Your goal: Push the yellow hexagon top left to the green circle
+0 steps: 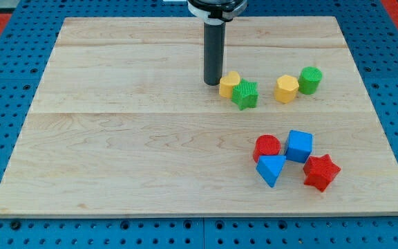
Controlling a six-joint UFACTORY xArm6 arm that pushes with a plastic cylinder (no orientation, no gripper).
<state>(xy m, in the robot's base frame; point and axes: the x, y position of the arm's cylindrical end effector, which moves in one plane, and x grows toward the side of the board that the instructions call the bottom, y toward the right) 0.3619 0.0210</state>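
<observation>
The yellow hexagon (pixel 287 88) sits at the view's right of centre, touching the left side of the green circle (pixel 310 80). A second yellow block (pixel 229 83) lies further left, touching a green star (pixel 244 94). My tip (pixel 213 82) rests on the board just left of that second yellow block, close to it or touching it. The tip is well to the left of the yellow hexagon and the green circle.
A cluster sits at the lower right: a red circle (pixel 267 146), a blue cube (pixel 299 145), a blue triangle (pixel 272 169) and a red star (pixel 321 172). The wooden board (pixel 130 138) lies on a blue pegboard base.
</observation>
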